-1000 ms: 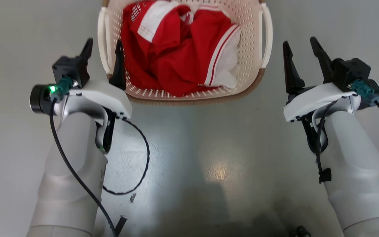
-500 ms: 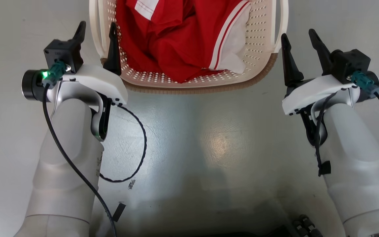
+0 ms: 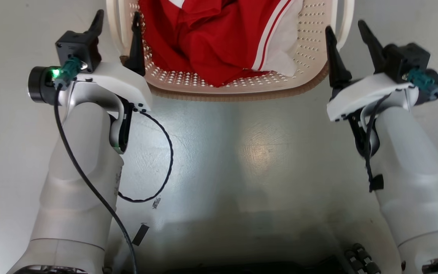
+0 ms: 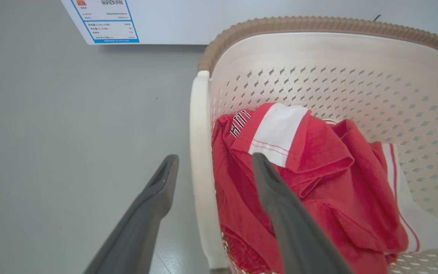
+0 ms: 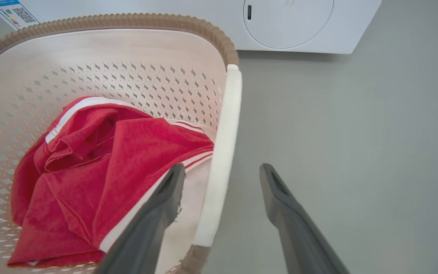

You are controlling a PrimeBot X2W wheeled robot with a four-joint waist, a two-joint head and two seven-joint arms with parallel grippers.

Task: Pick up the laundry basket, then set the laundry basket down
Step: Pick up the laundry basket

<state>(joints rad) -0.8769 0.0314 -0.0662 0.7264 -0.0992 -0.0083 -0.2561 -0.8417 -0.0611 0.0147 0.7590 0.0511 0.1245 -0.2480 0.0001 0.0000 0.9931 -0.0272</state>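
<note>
The laundry basket, cream perforated plastic with a brown rim, stands on the floor at the top of the head view and holds red and white clothing. My left gripper is open, one finger on each side of the basket's left white handle. In the left wrist view the left gripper has one finger outside the basket and one over the clothing. My right gripper is open and straddles the right handle. The right gripper has its inner finger inside the basket.
A white washing machine stands just beyond the basket, with a blue-edged label on its front. Grey glossy floor lies between my arms. The robot's dark base shows at the bottom edge.
The head view has shifted and the basket looks closer. My right gripper, earlier beside the basket, now has the right handle between its fingers. The left still straddles the left handle.
</note>
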